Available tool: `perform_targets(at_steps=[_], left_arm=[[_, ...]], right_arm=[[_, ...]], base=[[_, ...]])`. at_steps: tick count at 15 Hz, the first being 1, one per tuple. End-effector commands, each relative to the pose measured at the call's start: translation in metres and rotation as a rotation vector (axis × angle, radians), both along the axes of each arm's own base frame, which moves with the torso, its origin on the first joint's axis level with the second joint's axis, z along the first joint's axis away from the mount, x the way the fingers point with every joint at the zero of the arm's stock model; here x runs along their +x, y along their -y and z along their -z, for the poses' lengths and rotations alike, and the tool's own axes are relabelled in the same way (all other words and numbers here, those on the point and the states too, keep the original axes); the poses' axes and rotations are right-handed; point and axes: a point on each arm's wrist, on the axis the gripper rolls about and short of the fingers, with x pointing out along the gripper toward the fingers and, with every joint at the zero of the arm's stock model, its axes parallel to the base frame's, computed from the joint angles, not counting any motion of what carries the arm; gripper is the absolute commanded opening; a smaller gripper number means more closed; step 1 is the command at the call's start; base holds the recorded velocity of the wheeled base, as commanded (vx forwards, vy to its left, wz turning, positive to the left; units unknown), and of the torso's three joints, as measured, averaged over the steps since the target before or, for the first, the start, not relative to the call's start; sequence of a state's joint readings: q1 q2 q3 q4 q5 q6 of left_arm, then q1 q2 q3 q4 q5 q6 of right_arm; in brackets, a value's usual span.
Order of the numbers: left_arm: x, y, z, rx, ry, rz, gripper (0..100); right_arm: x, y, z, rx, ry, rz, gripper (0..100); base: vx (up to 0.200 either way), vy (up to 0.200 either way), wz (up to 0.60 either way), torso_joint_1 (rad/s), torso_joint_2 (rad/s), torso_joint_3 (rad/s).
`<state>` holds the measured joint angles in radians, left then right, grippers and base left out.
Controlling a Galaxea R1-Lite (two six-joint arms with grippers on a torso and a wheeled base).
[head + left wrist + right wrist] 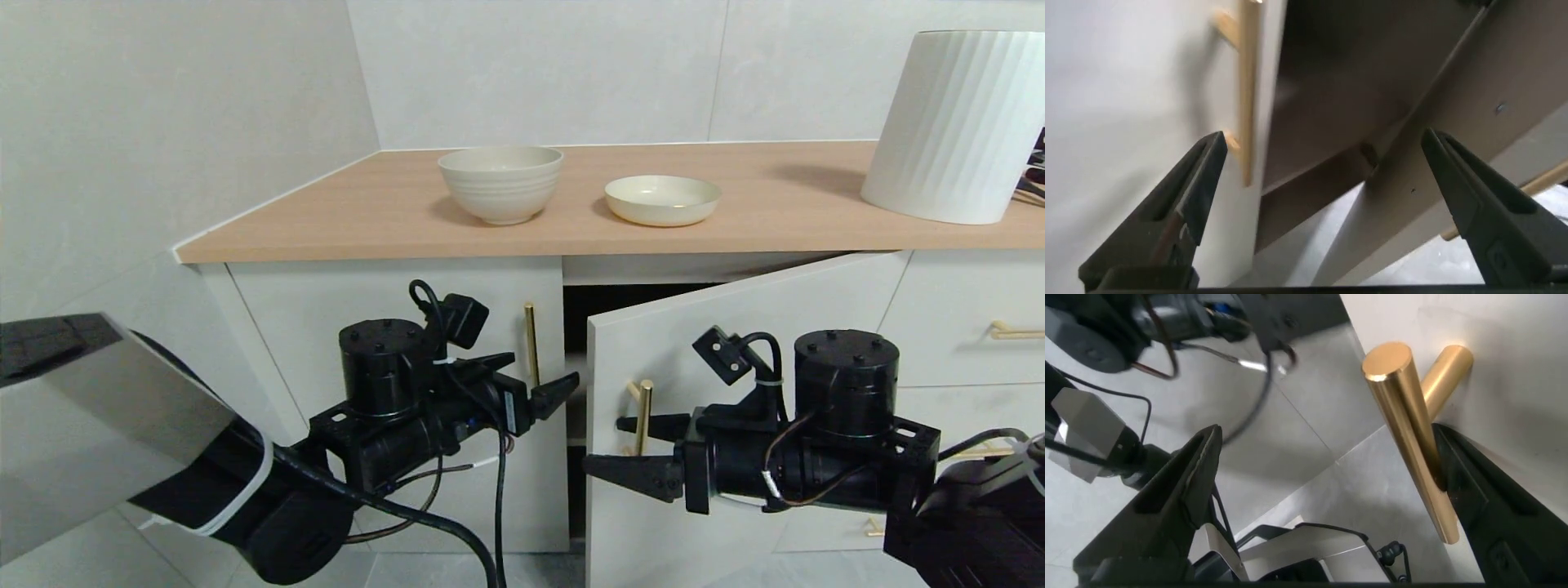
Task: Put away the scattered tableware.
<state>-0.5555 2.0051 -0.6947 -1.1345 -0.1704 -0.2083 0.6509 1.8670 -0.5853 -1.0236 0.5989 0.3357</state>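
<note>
Wood countertop [735, 237], head view: bowl [500, 184] and shallow dish [662, 199] sit high above both claws. Right gripper [608, 445] is spread open round the ajar-door handle [644, 416]. Left gripper [537, 371] is open too, beside the closed-door handle [531, 343].
L wrist: closed-door handle [1245, 90] lies ahead, near one jaw's line.
R wrist: ajar-door handle [1409, 433] is upright across the gap, hugging one jaw. Right arm's nearer, so prob. pulls the door wider.

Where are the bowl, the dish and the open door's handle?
bowl [500, 192]: head view, its ribbed side.
dish [662, 196]: head view, its inner floor.
handle [1413, 441]: right wrist view, middle of its bar.
</note>
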Motion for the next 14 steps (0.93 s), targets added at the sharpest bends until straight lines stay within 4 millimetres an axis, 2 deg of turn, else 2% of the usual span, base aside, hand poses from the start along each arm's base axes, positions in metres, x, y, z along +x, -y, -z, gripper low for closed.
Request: perform_targets(at_steps=[1, 2, 3, 9, 14], left_arm=[[0.002, 0.008, 0.009, 0.01, -0.016, 0.016, 100], [0.002, 0.01, 0.01, 0.012, -0.019, 0.021, 100], [0.004, 0.012, 0.01, 0.009, -0.015, 0.024, 0], [-0.001, 0.025, 0.005, -0.031, 0.049, 0.07, 0], [-0.007, 0.031, 0.019, -0.037, 0.035, 0.169, 0]], right_arm=[[0.0, -0.001, 0.003, -0.006, -0.009, -0.003, 100], [0.0, -0.001, 0.003, -0.006, -0.009, -0.003, 100], [0.001, -0.001, 0.003, -0.007, -0.01, -0.003, 100], [0.001, -0.001, 0.003, -0.007, -0.01, -0.003, 100], [0.0, 0.0, 0.003, -0.007, -0.01, -0.003, 100]], base=[[0.0, 0.0, 0.0, 0.0, 0.0, 0.0], [0.0, 0.0, 0.0, 0.0, 0.0, 0.0], [0.0, 0.0, 0.0, 0.0, 0.0, 0.0], [0.0, 0.0, 0.0, 0.0, 0.0, 0.0], [0.0, 0.0, 0.0, 0.0, 0.0, 0.0]])
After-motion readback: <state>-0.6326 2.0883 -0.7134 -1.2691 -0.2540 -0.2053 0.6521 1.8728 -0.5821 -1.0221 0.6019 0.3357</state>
